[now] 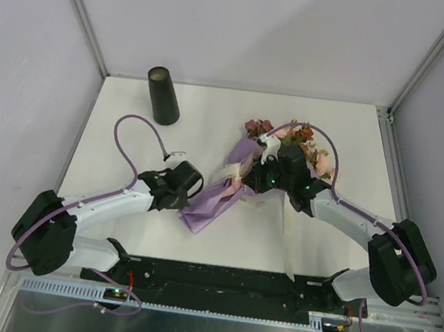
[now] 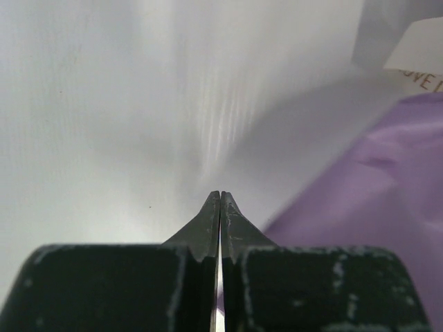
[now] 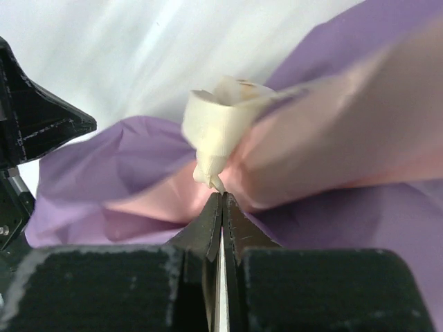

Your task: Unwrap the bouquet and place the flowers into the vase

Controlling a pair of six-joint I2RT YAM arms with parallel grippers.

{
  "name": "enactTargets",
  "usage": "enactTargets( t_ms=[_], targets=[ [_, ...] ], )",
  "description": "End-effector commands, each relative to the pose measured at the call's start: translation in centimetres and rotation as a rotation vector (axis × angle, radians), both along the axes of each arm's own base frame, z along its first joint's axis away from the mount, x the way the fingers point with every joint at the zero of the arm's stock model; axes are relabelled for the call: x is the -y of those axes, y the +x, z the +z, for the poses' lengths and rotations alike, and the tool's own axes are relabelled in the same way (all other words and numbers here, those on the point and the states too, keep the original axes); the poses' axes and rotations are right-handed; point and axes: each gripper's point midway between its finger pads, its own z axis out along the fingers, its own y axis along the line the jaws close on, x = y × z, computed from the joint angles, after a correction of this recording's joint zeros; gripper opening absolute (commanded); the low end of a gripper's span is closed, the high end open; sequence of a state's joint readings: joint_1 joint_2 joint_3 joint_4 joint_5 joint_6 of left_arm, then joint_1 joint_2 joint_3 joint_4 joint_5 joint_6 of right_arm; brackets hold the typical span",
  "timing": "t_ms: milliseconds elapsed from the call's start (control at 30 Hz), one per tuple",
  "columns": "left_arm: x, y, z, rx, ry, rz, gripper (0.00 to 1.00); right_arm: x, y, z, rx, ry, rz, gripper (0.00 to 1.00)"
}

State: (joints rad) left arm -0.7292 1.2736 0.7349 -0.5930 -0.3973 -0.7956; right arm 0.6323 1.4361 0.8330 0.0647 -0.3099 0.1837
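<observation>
1. The bouquet (image 1: 241, 173) lies on its side in the middle of the surface (image 1: 211, 124), wrapped and tied. Its flowers (image 1: 292, 134) point toward the far right, and the tail of its purple paper (image 1: 209, 205) points toward the left arm.
2. The vase (image 1: 163, 95) stands upright near the far-left corner, well apart from the bouquet. That likely keeps it clear of both arms until stems are ready.
3. The right tool (image 3: 221, 198) is fully closed, with its tips right at the loose end of the cream ribbon (image 3: 214, 128) where the paper is gathered. Whether it actually has that end pinched cannot be told from this view.
4. It probably sits there because the ribbon is what holds the wrap shut, so untying looks like the step in hand.
5. The left tool (image 2: 220, 197) is also fully closed, with nothing visible between its fingers. It sits low over the surface just beside the paper's lower edge, apparently to steady the bundle against a pull on the ribbon.
6. No flower is free yet, so the task is judged to be near its start.
</observation>
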Motion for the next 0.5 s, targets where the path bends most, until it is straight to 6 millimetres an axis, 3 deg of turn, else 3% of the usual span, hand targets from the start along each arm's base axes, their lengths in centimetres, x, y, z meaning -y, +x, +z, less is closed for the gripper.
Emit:
enactTargets(
  t_ms=[0, 133, 233, 333, 467],
  targets=[
    [-0.9, 0.3, 0.6, 0.031, 0.032, 0.039, 0.0, -0.7, 0.0, 1.8, 0.001, 0.082, 0.011, 0.0],
    [-0.6, 0.2, 1.0, 0.035, 0.012, 0.036, 0.0, -1.4, -0.2, 0.2, -0.045, 0.09, 0.019, 0.0],
    [0.0, 0.3, 1.9, 0.044, -0.015, 0.005, 0.04, -1.5, 0.0, 0.2, -0.058, 0.099, 0.0, 0.0],
    [0.3, 0.7, 4.0, 0.102, -0.043, -0.035, 0.3, -1.9, -0.3, 0.6, -0.061, 0.112, 0.001, 0.0],
    [0.9, 1.4, 9.5, 0.243, -0.114, -0.119, 0.61, -2.2, -0.5, 0.3, -0.07, 0.109, -0.002, 0.0]
  ],
)
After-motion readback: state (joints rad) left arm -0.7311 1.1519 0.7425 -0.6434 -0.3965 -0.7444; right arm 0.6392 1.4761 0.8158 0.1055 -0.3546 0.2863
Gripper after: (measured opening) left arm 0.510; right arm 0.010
